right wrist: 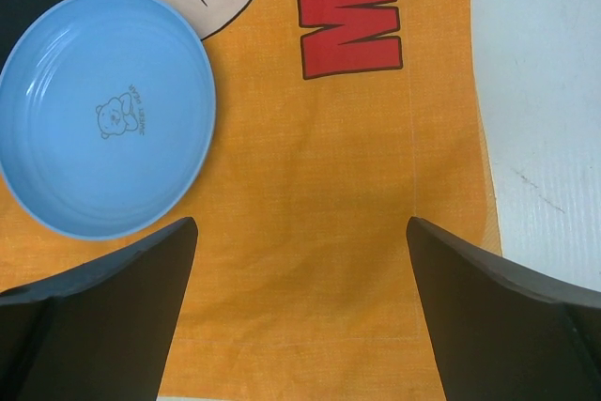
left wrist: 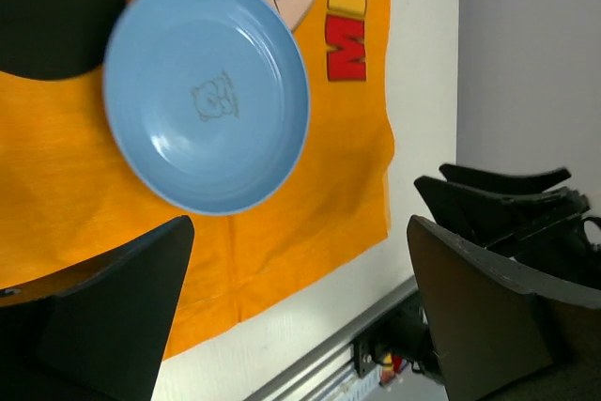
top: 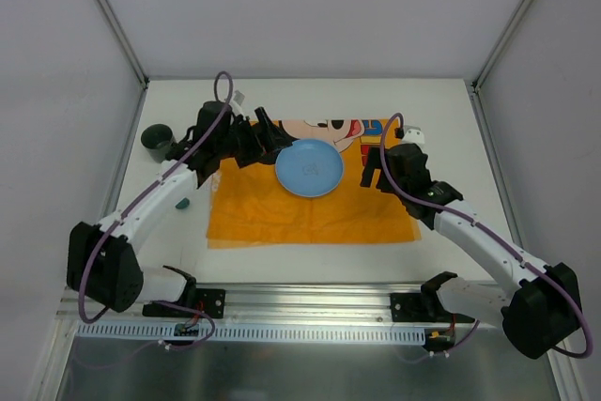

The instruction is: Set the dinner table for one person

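My left fingers (left wrist: 299, 232) are spread wide with nothing between them, just beside the left edge of the blue plate (top: 309, 167). My right fingers (right wrist: 300, 224) are also parted and empty, above the right part of the orange placemat (top: 310, 213). The plate sits on that placemat, which lies across the middle of the white table (top: 441, 110). A dark cup (top: 156, 139) stands at the table's far left.

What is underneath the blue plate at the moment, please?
The blue plate rests on the orange placemat, which lies on the white dinner table. Whatever cartoon print lies beneath the plate is hidden.
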You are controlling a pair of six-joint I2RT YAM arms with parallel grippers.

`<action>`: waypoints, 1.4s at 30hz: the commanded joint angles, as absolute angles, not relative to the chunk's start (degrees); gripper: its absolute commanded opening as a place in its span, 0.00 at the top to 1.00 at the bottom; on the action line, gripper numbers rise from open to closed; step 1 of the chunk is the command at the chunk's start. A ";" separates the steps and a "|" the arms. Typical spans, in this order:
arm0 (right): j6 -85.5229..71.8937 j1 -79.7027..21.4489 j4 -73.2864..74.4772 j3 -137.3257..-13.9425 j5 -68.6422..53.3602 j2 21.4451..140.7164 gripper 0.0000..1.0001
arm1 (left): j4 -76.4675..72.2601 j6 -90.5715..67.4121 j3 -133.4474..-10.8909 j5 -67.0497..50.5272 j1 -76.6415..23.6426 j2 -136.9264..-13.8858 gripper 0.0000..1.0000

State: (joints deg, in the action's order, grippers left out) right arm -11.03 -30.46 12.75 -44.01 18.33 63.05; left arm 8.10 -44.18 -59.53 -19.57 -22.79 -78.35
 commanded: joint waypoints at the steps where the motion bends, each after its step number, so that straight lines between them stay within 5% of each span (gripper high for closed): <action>1: -11.16 -30.15 11.51 -43.42 17.67 61.61 0.01 | 14.41 -42.27 -57.67 -9.25 -19.52 -71.47 0.01; 8: -11.95 -30.15 9.59 -41.40 15.91 61.26 0.01 | 14.68 -45.26 -47.47 -3.53 -4.94 -64.96 0.01; 15: -12.48 -30.15 8.09 -39.29 14.77 60.82 0.01 | 17.57 -41.05 -49.56 -0.35 4.47 -67.32 0.01; 25: -11.52 -30.67 4.22 -44.01 6.44 65.38 0.01 | 17.75 -41.40 -46.07 -0.54 5.98 -61.38 0.02; 39: -6.07 -46.31 33.37 -126.75 -4.92 120.38 0.01 | 24.07 -42.90 -39.55 12.03 5.98 -42.01 0.01; 42: -7.11 -47.72 36.82 -135.24 -5.79 128.92 0.01 | 26.88 -43.15 -40.17 14.49 6.15 -43.15 0.01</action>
